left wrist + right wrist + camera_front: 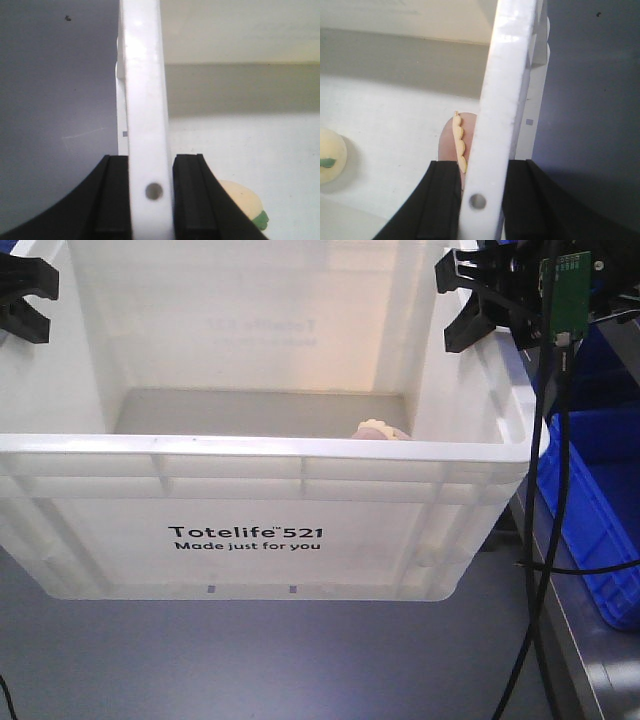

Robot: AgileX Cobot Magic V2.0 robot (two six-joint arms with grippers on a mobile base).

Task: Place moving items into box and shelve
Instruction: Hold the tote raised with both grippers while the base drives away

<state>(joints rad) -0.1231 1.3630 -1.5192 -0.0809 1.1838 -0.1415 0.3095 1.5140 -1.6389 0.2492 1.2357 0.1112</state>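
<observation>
left gripper [149, 172] and right gripper [481, 175] each pinching a side rim of the box [250, 540], pinkish toy [449, 142] and cream toy [243, 199] sitting inside

It's bright in here, with the light coming from overhead. The white box [100, 530] nearly bleaches out: its far wall glows warm and washed, while its bottom lies in flat grey shadow. The black print reads crisp. In both wrist views the rim is so close it goes soft, with small glints of glare, and the black fingers [192, 200] show no detail.
</observation>
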